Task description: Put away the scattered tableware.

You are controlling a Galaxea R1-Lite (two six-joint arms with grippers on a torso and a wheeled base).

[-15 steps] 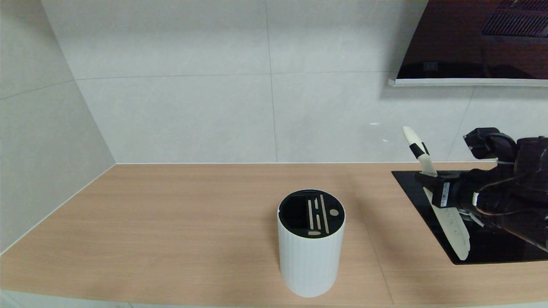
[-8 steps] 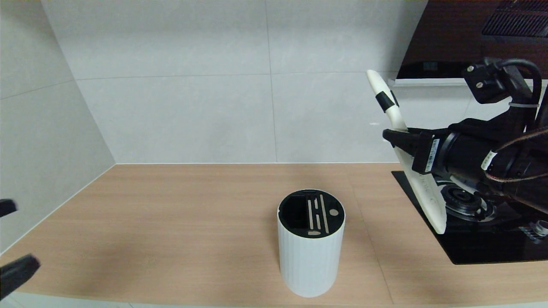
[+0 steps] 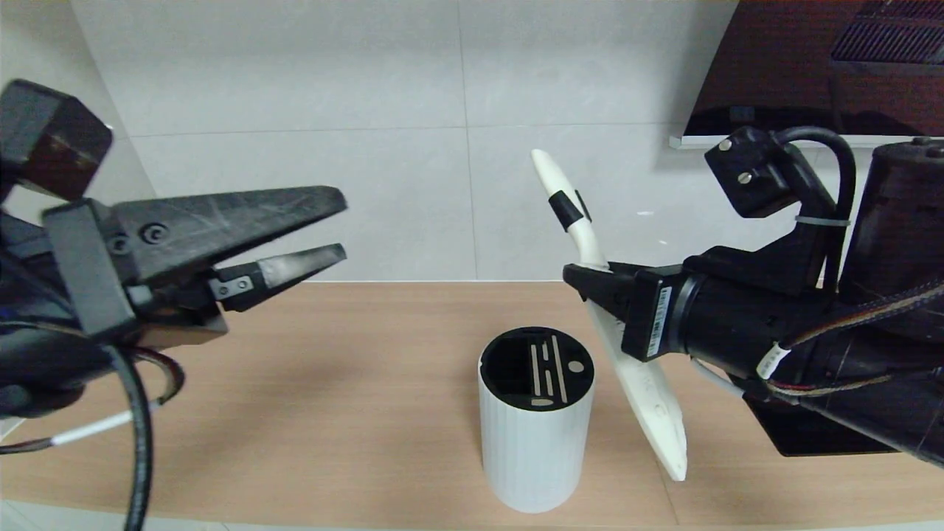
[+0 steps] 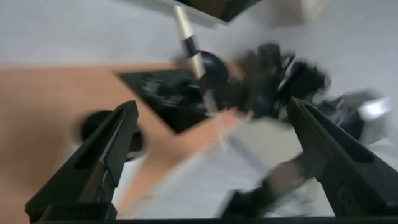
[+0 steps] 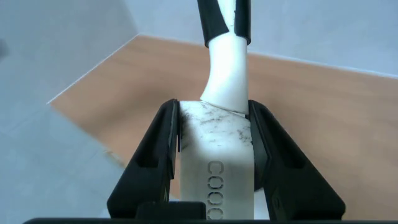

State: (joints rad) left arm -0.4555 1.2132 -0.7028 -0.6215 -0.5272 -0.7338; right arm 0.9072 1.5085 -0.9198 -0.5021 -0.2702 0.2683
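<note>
A white ribbed knife holder (image 3: 536, 420) with a black slotted top stands on the wooden counter (image 3: 332, 383). My right gripper (image 3: 590, 284) is shut on a white knife (image 3: 640, 383) where blade meets handle; the handle points up and the blade tip hangs just right of the holder. The right wrist view shows the fingers (image 5: 160, 155) clamping the blade (image 5: 214, 162). My left gripper (image 3: 335, 228) is open, raised above the counter's left side, well left of the holder. In the left wrist view its fingers (image 4: 102, 158) spread wide, with the holder (image 4: 102, 127) and knife handle (image 4: 189, 40) beyond.
A black cooktop (image 3: 811, 435) lies set into the counter at the right, partly behind my right arm. A dark range hood (image 3: 782, 66) hangs on the tiled wall above it. Bare counter stretches left of the holder.
My right gripper carried the knife up off the cooktop and leftward to beside the holder. My left gripper rose into view from the lower left, open.
</note>
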